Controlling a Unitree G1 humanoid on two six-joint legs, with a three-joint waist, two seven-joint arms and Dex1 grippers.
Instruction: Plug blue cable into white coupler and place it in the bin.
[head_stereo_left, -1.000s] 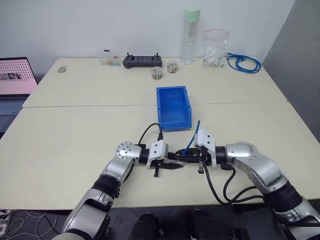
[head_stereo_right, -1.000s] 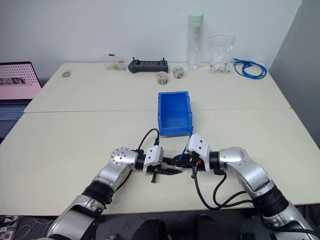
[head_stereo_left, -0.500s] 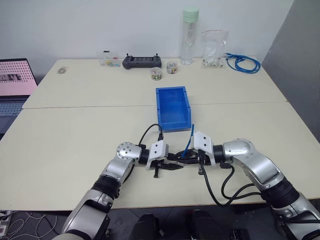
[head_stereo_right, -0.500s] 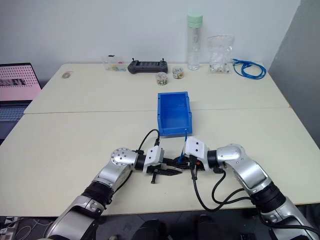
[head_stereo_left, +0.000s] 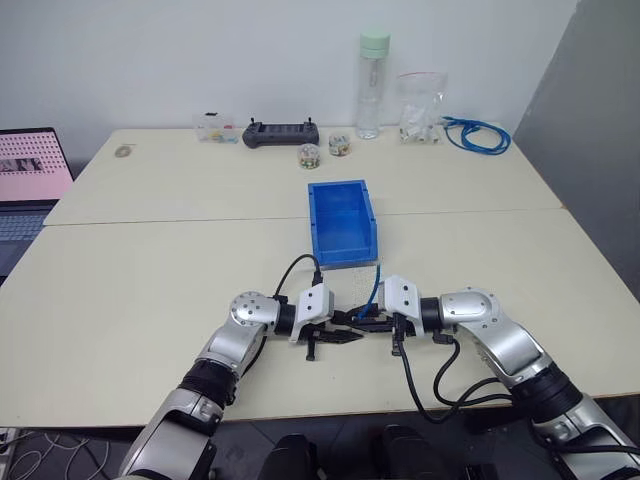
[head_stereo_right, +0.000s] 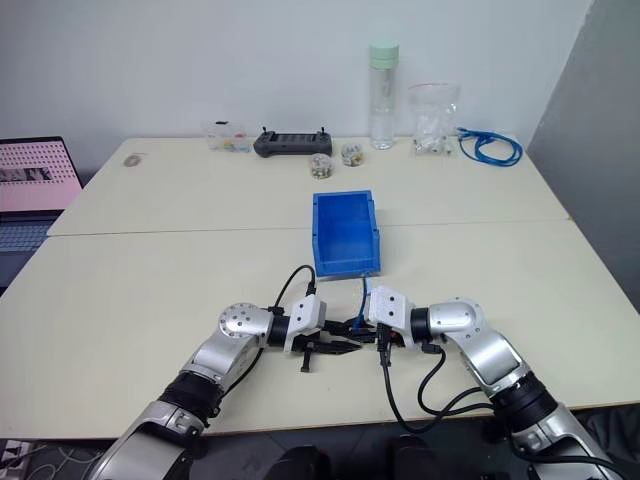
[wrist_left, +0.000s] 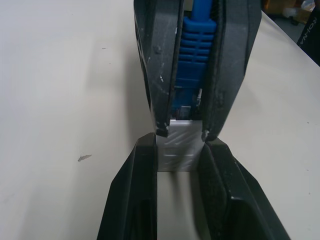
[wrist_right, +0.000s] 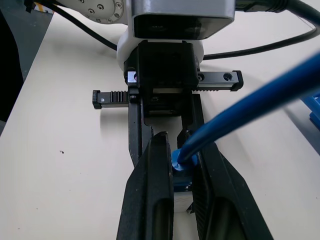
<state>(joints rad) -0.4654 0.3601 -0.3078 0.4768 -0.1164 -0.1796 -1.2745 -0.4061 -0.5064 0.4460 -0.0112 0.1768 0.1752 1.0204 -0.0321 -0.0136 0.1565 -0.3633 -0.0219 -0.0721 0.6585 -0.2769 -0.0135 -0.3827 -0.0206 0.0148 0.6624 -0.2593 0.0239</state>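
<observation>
- The left gripper (head_stereo_left: 345, 336) and the right gripper (head_stereo_left: 362, 322) meet tip to tip low in the centre of the left eye view, just over the tabletop (head_stereo_left: 150, 270).
- In the left wrist view the left gripper's fingers (wrist_left: 131, 200) are closed narrow on the white coupler (wrist_left: 180, 145); most of the block is hidden between the fingers, and its socket face cannot be made out.
- The right gripper's fingers (wrist_left: 155, 65) clamp the blue cable (wrist_left: 199, 40) at its ribbed boot. The clear plug sits right at the coupler's end, but whether it is fully seated is hard to tell.
- In the head views the coupler is too small to pick out; the cable shows as a thin blue line rising from the grippers toward the bin.
- The bin (head_stereo_left: 343, 216) stands at centre frame, just beyond the grippers, apart from them.
- In the right wrist view the cable (wrist_right: 250, 107) runs off the right edge, its far end cut off.
</observation>
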